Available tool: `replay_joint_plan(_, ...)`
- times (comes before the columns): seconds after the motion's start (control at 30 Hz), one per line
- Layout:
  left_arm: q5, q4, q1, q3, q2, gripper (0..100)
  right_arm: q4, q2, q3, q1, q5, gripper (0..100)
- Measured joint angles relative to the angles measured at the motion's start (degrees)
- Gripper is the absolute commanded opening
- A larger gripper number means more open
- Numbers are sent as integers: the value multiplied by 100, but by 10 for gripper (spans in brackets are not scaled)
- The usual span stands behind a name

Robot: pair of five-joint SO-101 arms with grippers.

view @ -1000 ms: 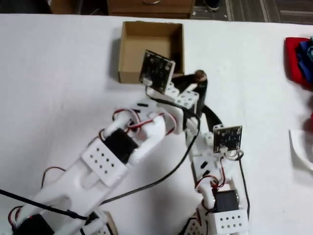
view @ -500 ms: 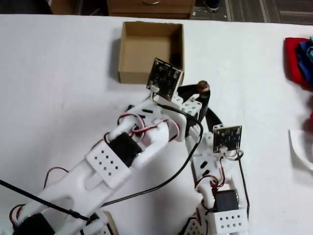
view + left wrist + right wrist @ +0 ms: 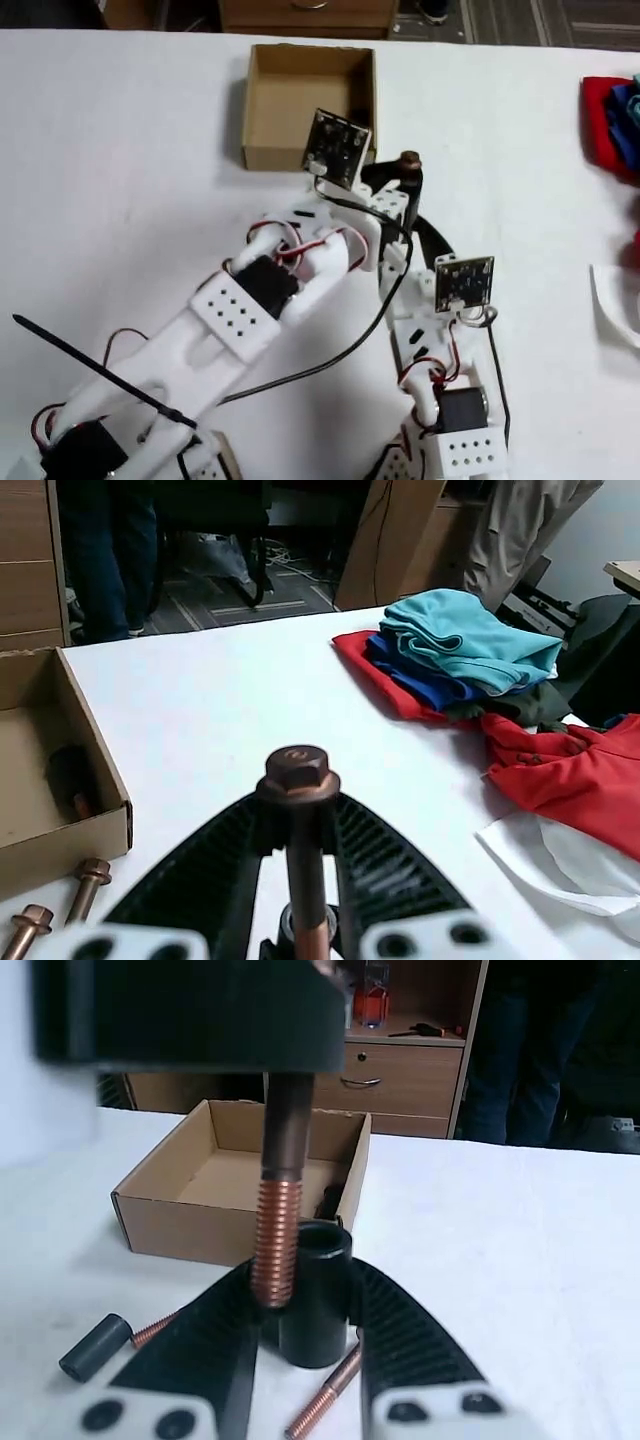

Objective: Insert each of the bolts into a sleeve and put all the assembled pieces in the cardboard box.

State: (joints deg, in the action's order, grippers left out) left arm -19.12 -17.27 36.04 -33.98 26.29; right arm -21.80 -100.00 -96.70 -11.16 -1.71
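We see the left gripper (image 3: 297, 808) clamped on a copper bolt (image 3: 304, 855), held upright with its hex head above the black jaws; the cardboard box (image 3: 70, 845) sits to one side, a dark piece (image 3: 68, 770) inside against its wall; a loose bolt (image 3: 88, 882) and another bolt (image 3: 25, 927) lie on the white table (image 3: 250, 690) just outside the box; folded cloths (image 3: 460, 650) lie well apart.

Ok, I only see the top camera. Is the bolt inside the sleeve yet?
Observer: Not yet. In the right wrist view the bolt has its tip outside the sleeve, below its rim.
Operator: Is anything in the box?
Observer: Yes, the left wrist view shows one dark piece inside the cardboard box.
Operator: Any more sleeves?
Observer: One spare sleeve lies on the table.
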Motion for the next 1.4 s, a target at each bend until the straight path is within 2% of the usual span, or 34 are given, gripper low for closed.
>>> replay_joint_plan(0.3,0,-264,-26,800,-53,26,0,0,0,9,0,21)
replay_joint_plan(1.17,9,-88,-35,809,-633,26,0,0,0,9,0,21)
replay_joint_plan(1.4,-9,-782,-44,826,-624,26,-9,9,0,0,-9,21)
